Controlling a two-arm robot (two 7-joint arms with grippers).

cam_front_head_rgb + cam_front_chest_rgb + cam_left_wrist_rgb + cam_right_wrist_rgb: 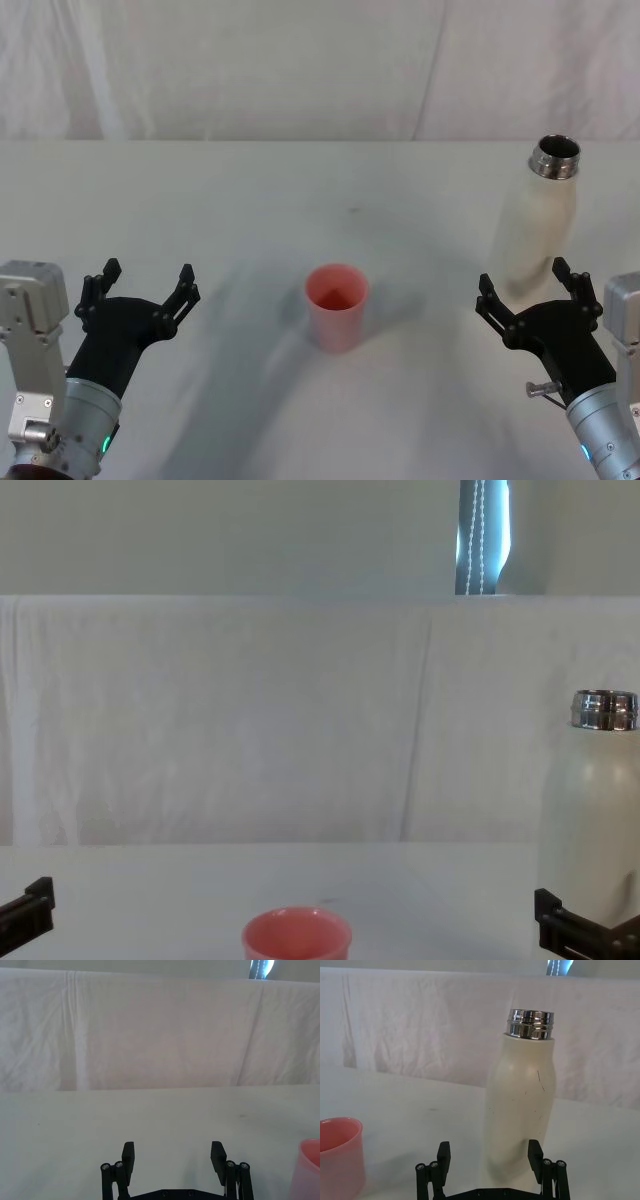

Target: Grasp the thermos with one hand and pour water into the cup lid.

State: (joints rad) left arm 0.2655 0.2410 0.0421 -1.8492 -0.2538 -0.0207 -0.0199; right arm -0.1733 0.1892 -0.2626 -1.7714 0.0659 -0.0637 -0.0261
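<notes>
Thermos (538,225): upright toward the right edge of the white table (250,200), steel neck uncapped, not yet held. Cup lid (336,305): upright near the table's middle, toward the near edge, mouth up, well apart from the thermos, apparently empty. Right gripper (527,285): fingers spread wide, just short of the bottle's base on its near side, jaws facing the lower body but not touching. Left gripper (140,280): fingers likewise spread, empty, idle near the left near corner. Progress: early; approach lined up only. Remaining: closing on the bottle, lifting, carrying to the cup, tilting to pour.
</notes>
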